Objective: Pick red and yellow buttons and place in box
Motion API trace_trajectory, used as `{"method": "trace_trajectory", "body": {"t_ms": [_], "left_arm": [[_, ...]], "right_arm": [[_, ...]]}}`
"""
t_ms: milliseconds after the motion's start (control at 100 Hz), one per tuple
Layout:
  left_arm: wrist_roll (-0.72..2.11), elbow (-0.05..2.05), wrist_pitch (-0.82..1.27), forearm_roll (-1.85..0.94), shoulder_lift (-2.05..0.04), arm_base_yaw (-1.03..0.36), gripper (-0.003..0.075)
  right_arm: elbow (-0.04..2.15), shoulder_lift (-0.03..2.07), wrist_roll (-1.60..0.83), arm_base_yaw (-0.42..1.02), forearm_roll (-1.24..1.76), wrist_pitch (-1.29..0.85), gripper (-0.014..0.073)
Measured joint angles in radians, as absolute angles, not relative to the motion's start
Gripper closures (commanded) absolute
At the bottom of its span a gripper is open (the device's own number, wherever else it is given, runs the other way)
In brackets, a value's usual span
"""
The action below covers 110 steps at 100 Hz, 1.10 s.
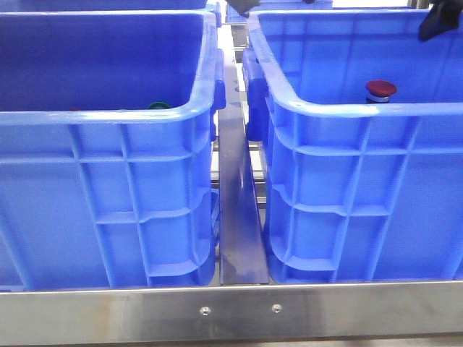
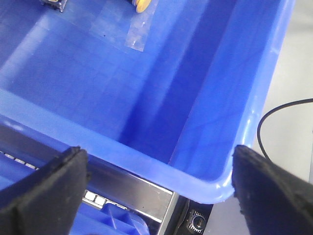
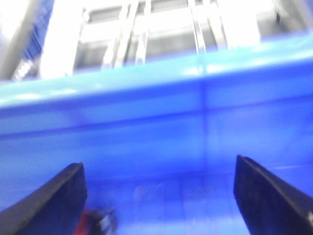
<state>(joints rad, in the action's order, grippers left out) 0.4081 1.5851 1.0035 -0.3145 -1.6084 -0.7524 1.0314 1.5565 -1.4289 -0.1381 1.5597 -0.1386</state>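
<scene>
The dark red button point(image 1: 380, 90) stands upright inside the right blue crate point(image 1: 362, 108), away from its near wall. It also shows blurred in the right wrist view point(image 3: 90, 223), beside one finger. My right gripper point(image 3: 159, 196) is open and empty, high up near that crate's rim; a dark part of it shows at the front view's top right point(image 1: 438, 22). The yellow button point(image 2: 142, 5) lies on the floor of a blue crate point(image 2: 215, 186) in the left wrist view. My left gripper point(image 2: 159, 191) is open and empty above that crate's corner rim.
The twin left crate point(image 1: 108, 116) holds a green-capped button point(image 1: 158, 105). A metal rail point(image 1: 239, 217) runs between the two crates, with a metal bar point(image 1: 231, 311) along the front. A black cable point(image 2: 283, 107) lies outside the crate. Another small part point(image 2: 53, 4) lies near the yellow button.
</scene>
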Motion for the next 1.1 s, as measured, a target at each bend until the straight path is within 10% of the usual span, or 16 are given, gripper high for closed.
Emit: {"method": "trace_trajectory", "body": {"t_ms": [560, 1100], "left_arm": [[-0.062, 1.585, 1.051, 0.088, -1.599, -0.595, 0.0720], [-0.200, 1.349, 0.968, 0.179, -1.355, -0.343, 0.0741]], "right_arm": [[0.687, 1.112, -1.429, -0.138, 1.544, -0.086, 0.0620], [0.569, 0.828, -1.429, -0.138, 1.536, -0.227, 0.0645]]}}
